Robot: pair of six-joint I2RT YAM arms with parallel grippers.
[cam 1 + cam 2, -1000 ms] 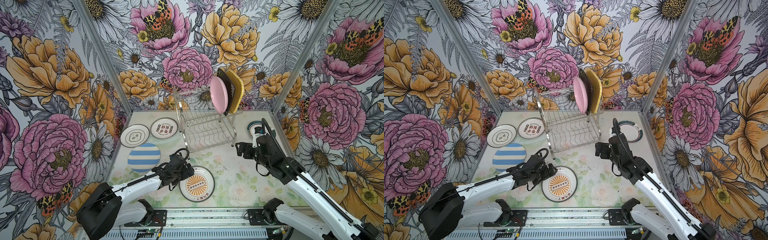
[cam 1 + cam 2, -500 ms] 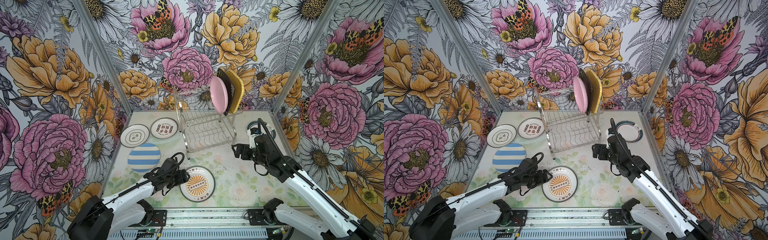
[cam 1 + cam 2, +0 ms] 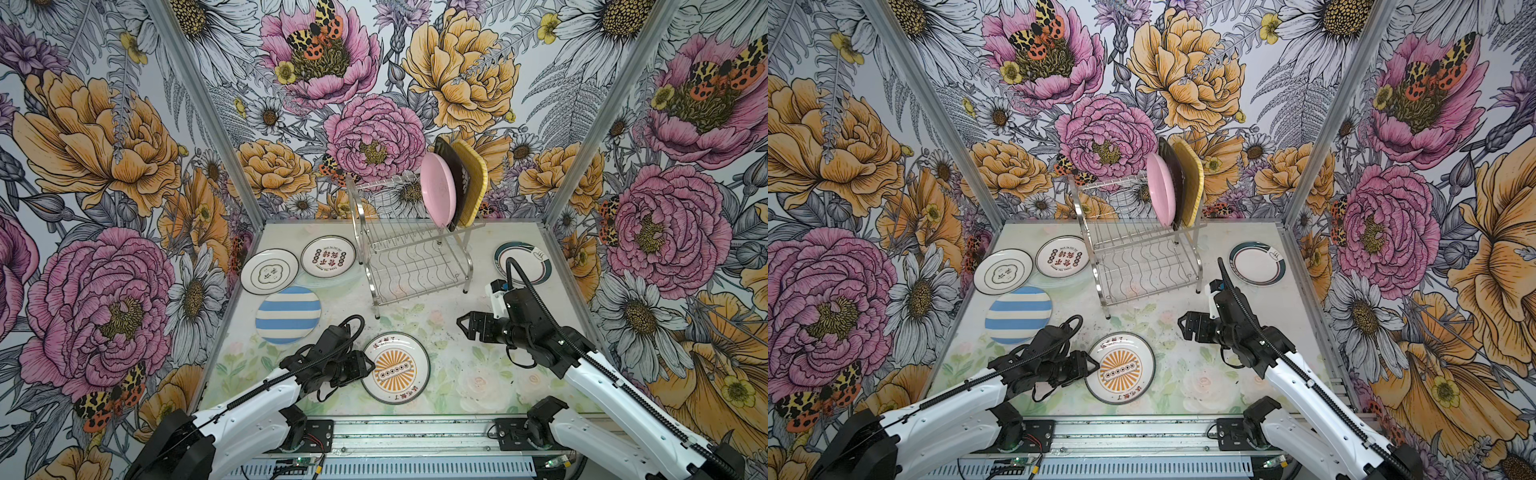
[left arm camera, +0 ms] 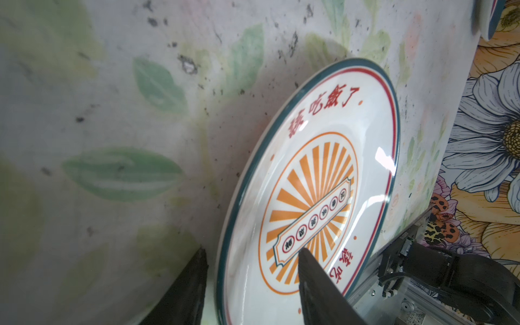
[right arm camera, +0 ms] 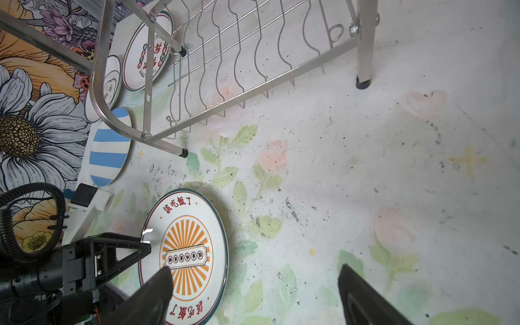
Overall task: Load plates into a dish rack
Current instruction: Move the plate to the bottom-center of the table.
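- Bold flower wallpaper (image 3: pixel 374 141) lines three walls around a pale table (image 3: pixel 457 386), which is printed with faint roses and leaves and speckled with dark marks.
- Left of the dish rack (image 3: pixel 409 253), two glossy round white plates lie flat. One has black characters (image 3: pixel 269 271). The other, nearer the rack, has red and black characters (image 3: pixel 328 255). A blue-striped plate (image 3: pixel 288 314) lies just in front of them.
- The left pincer (image 3: pixel 368 365), black with tapered fingers, sits low at the left rim of the sunburst plate (image 3: pixel 395 368). That plate lies flat in front of the rack, apart from it.
- The left wrist view shows the jaws closest. They stand apart and straddle the rim, with one finger (image 4: pixel 191 287) outside by the table and the other finger (image 4: pixel 318 287) over the orange rays. A gap shows on the outer side, and I cannot tell whether the inner finger touches the plate.
- The rack is shiny chrome wire in two tiers, with wavy shelf wires.
- Three plates stand on edge at the right end of the rack's upper tier: a round pink plate (image 3: pixel 438 194), a black rounded-square plate (image 3: pixel 457 178) and a yellow woven-look plate (image 3: pixel 473 183).
- The right pincer (image 3: pixel 462 328) hovers to the right of the rack's front corner. Its jaws are wide apart, and the right wrist view shows table and part of the sunburst plate between them.
- A teal-rimmed plate (image 3: pixel 523 264) lies flat to the right of the rack.
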